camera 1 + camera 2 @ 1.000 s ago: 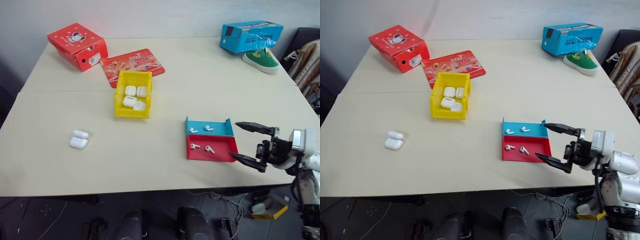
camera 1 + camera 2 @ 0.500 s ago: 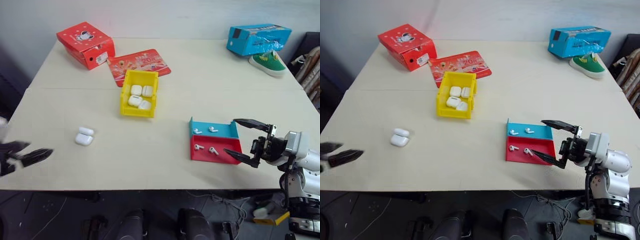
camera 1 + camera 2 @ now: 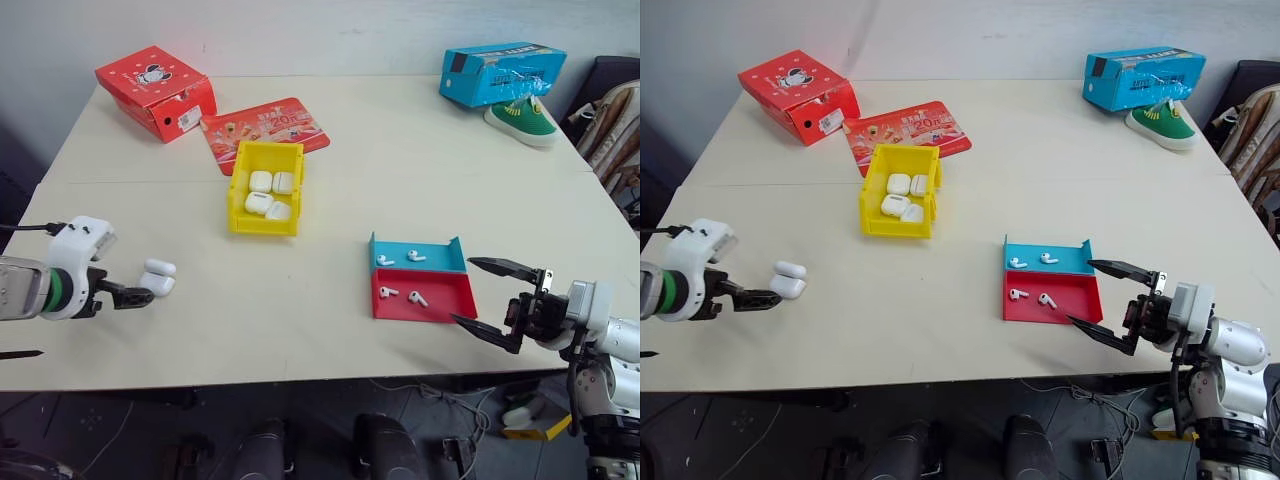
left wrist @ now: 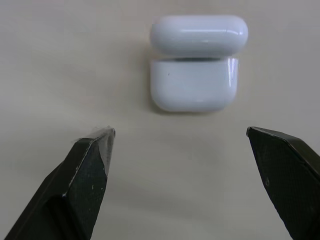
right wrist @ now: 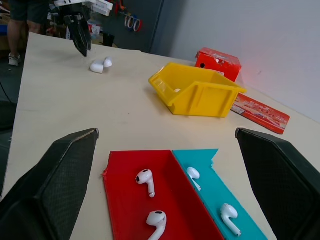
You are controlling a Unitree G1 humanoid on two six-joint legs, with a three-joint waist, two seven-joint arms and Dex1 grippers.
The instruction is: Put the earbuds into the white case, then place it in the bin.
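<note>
The white case [image 3: 158,279] lies on the table's left side with its lid flipped open; the left wrist view shows the case [image 4: 194,90] just beyond my fingertips. My left gripper [image 4: 180,133] is open and empty, pointing down at the case from its near left without touching it. Several earbuds [image 3: 389,292] lie in the blue-and-red tray [image 3: 447,296]. Just right of that tray, my right gripper [image 3: 464,291] hangs open and empty, pointing left. The yellow bin [image 3: 262,225] stands mid-table with several closed white cases inside.
A red box [image 3: 155,90] and a flat red packet [image 3: 265,125] lie behind the bin. At the far right corner are a blue box [image 3: 500,72] and a green shoe [image 3: 520,118]. A person's legs [image 5: 20,10] stand beyond the table.
My left arm has come in from the left edge and moved right, up to the white case. The right gripper has stayed by the tray.
</note>
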